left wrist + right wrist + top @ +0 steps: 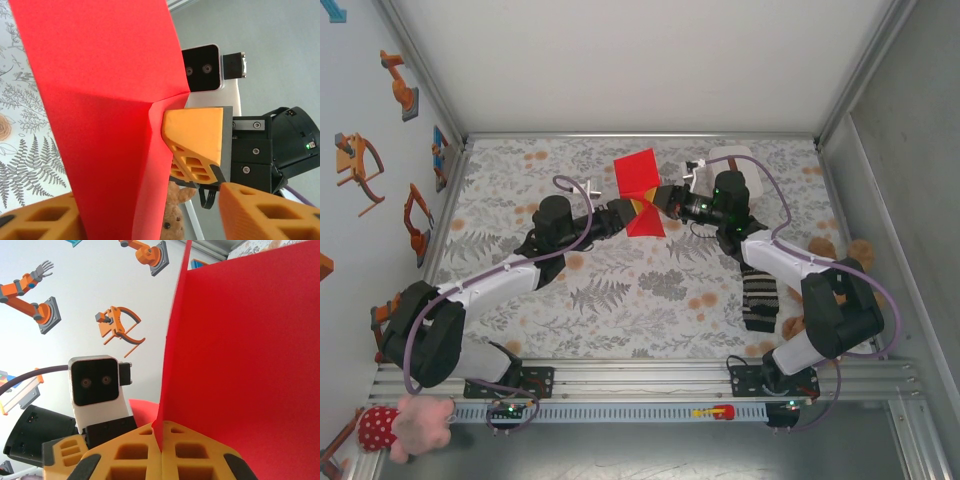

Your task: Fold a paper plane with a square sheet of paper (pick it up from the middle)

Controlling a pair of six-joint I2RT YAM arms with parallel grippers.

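Pinching the square sheet of paper (pixel 638 175) aloft, seemingly mid-fold, the right gripper (pixel 161 440) steadies it; the left gripper (pixel 628 212), spread, should close squarely.

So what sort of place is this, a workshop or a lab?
Probably a robotics lab's enclosed test booth: the left arm and right arm are bolted to an aluminium rail, plain panels in a metal frame enclose them, and robot-arm stickers dot one side.
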